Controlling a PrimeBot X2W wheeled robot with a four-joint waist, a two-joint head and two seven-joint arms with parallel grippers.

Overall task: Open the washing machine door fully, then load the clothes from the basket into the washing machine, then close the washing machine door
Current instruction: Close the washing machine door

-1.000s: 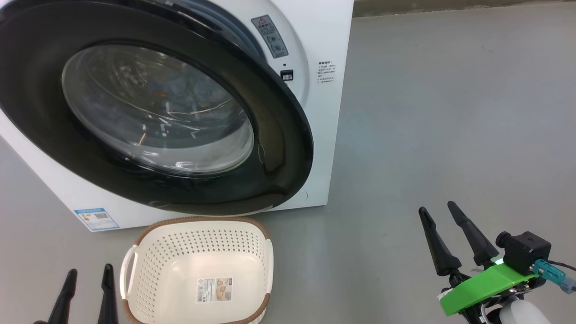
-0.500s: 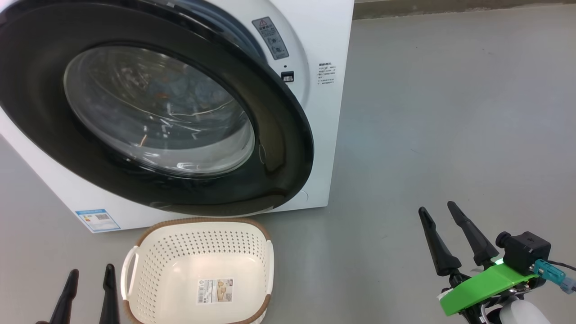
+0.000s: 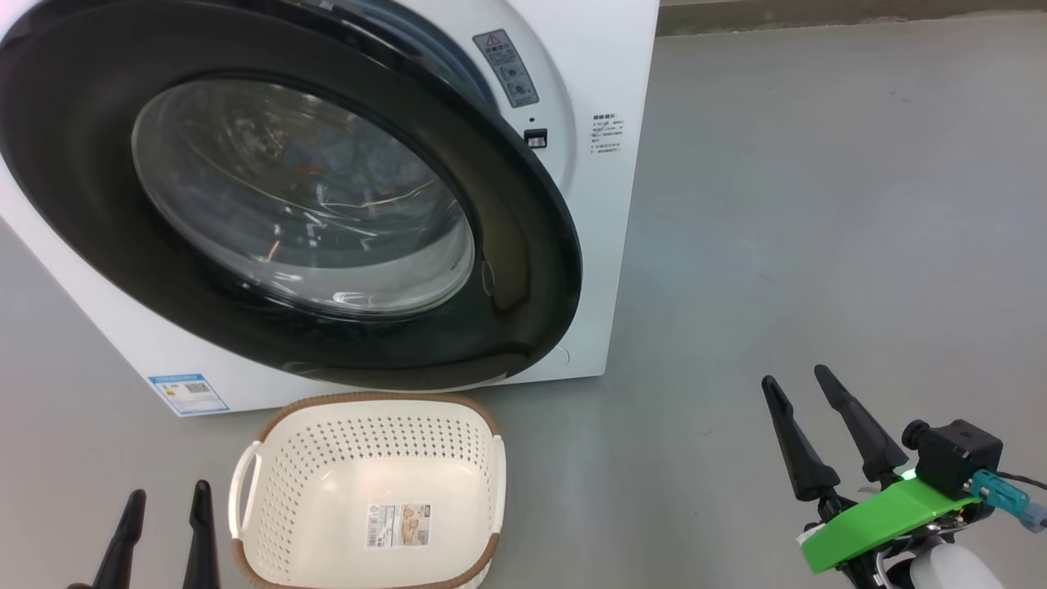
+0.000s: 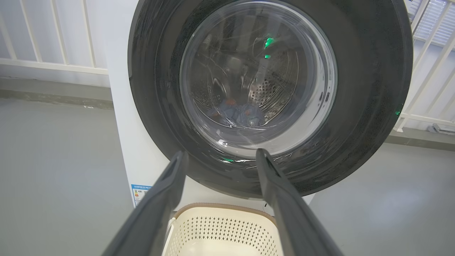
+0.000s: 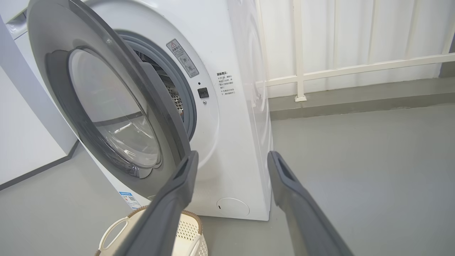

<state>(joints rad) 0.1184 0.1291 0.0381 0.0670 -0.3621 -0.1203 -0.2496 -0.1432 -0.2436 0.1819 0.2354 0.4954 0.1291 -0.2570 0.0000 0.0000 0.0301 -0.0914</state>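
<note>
The washing machine (image 3: 609, 245) fills the upper left of the head view. Its door (image 3: 523, 270) stands ajar, swung partway out from the grey gasket (image 5: 190, 106). Through the glass I see the light blue clothes (image 4: 236, 112) lying inside the steel drum. On the floor in front sits the basket (image 3: 368, 401), with nothing in it but its label sticker. My left gripper (image 3: 168, 492) is open just left of the basket. My right gripper (image 3: 795, 376) is open and holds nothing, over bare floor to the right of the machine.
Grey floor (image 3: 818, 204) stretches to the right of the machine. A white railing (image 5: 355, 67) runs behind it. A blue energy label (image 3: 188, 394) and a small round flap (image 5: 233, 207) sit low on the machine's front. A white wall (image 5: 21, 142) stands on the door's far side.
The machine and basket have shifted slightly to the right in the head picture, so the camera has moved. Door and basket hold their places relative to one another, but both grippers stay almost where they were in the picture.
</note>
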